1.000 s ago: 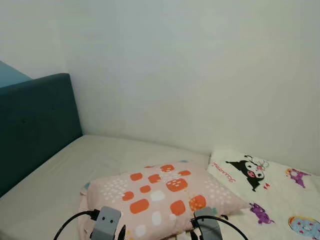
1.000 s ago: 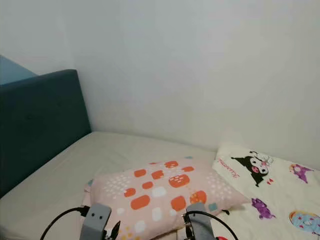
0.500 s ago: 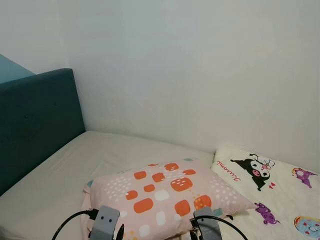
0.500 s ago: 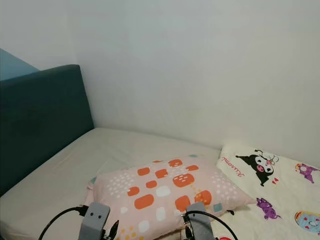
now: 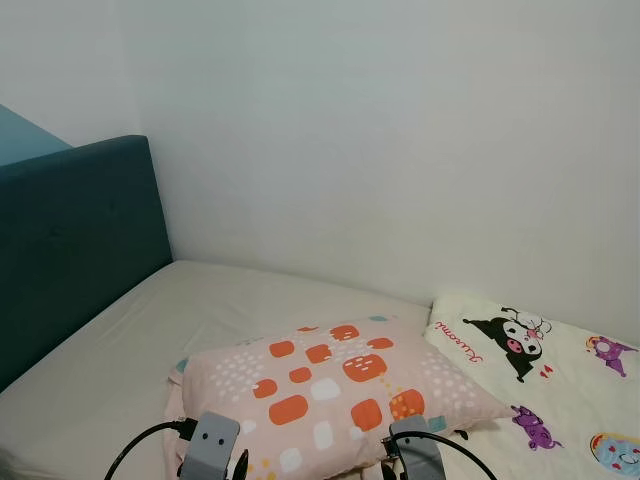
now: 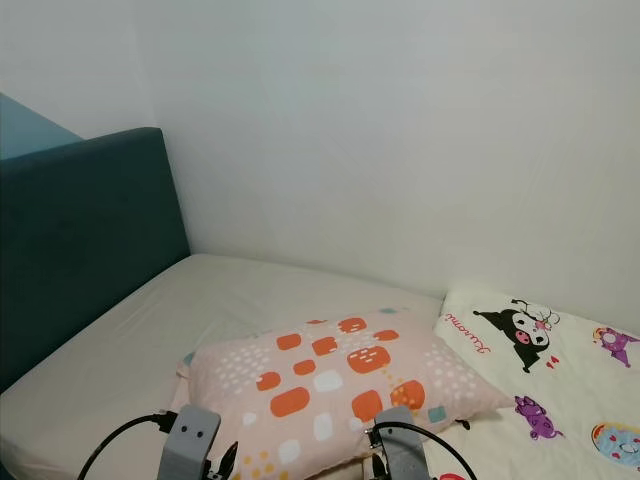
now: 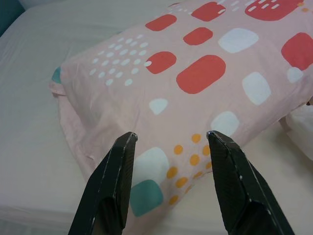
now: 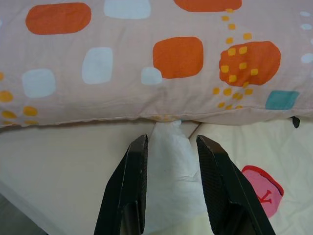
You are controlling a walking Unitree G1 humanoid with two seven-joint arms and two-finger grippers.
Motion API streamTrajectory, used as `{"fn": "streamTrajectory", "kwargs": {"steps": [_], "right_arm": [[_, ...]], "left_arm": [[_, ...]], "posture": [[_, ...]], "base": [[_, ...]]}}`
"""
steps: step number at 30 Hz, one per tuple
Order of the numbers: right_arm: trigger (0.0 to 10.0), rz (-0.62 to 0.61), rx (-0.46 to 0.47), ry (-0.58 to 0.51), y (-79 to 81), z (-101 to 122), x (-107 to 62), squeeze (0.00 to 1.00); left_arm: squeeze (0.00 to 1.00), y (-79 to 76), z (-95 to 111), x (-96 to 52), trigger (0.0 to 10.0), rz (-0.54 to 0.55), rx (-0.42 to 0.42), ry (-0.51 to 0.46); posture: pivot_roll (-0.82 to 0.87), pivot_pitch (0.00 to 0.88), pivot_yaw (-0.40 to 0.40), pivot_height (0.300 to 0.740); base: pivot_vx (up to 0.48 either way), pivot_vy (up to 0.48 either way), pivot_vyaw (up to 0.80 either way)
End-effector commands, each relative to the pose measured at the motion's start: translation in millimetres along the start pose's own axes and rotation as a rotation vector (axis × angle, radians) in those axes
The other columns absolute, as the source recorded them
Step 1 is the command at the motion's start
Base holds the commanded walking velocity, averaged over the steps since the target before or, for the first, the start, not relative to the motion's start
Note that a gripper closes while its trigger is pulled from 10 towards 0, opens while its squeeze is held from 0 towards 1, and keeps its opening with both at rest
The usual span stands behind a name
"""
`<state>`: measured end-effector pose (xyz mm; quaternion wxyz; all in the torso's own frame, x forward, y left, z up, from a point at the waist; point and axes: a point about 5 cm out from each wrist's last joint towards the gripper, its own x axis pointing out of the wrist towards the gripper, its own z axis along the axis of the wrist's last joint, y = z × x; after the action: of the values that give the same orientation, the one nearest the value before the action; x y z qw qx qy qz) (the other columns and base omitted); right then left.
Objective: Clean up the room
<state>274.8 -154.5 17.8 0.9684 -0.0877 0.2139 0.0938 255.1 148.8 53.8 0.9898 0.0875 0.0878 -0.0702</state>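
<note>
A pink pillow (image 5: 330, 385) with orange and white patches lies on the beige bed sheet (image 5: 120, 350). My left gripper (image 7: 171, 136) hovers open just over the pillow's near corner, which carries a teal patch. My right gripper (image 8: 172, 139) is open at the pillow's near long edge. A crumpled white thing (image 8: 171, 166), paper or cloth, pokes out from under that edge and lies between the right fingers (image 8: 134, 161). I cannot tell whether they touch it.
A cream blanket (image 5: 540, 370) printed with cartoon figures covers the bed to the right of the pillow. A dark teal headboard (image 5: 70, 250) rises on the left and a white wall stands behind the bed. Bare sheet stretches left of the pillow.
The head camera has shifted a little, so the whole scene sits slightly higher and to the right. Pillow and both arms keep their places relative to each other.
</note>
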Motion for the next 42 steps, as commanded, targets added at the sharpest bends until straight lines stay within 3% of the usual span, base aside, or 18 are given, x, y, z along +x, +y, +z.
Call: {"fn": "streamTrajectory", "kwargs": {"steps": [1,8,22,34,42], "right_arm": [[10.0,-0.006,0.026,0.009,-0.2,-2.5,-1.9,0.0],[10.0,-0.005,0.042,0.004,0.4,-2.3,-2.2,0.0],[10.0,0.011,0.063,-0.004,2.8,-0.7,-2.0,0.0],[10.0,0.013,0.052,0.006,3.8,-2.1,-2.0,0.0],[10.0,0.011,0.079,0.019,3.6,-4.8,-3.7,0.0]], "left_arm": [[0.0,-2.5,-4.9,-1.2,10.0,-0.011,0.004,0.026],[0.0,-2.5,-5.3,-1.3,10.0,-0.012,0.004,0.027],[0.0,-1.5,-5.8,-0.8,10.0,-0.009,0.006,0.026],[0.0,-1.1,-5.9,-1.7,10.0,-0.01,0.006,0.024],[0.0,-2.6,-5.9,-1.6,10.0,-0.016,0.008,0.024]], "posture": [[-0.05,0.069,-0.014,0.722],[-0.05,0.065,-0.014,0.722],[-0.05,0.059,-0.017,0.722],[-0.05,0.055,-0.017,0.722],[-0.05,0.056,-0.015,0.684]], "base": [[0.0,0.0,0.0],[0.0,0.0,0.0],[0.0,0.0,-0.75],[0.0,0.0,0.0],[0.0,0.0,0.0]]}}
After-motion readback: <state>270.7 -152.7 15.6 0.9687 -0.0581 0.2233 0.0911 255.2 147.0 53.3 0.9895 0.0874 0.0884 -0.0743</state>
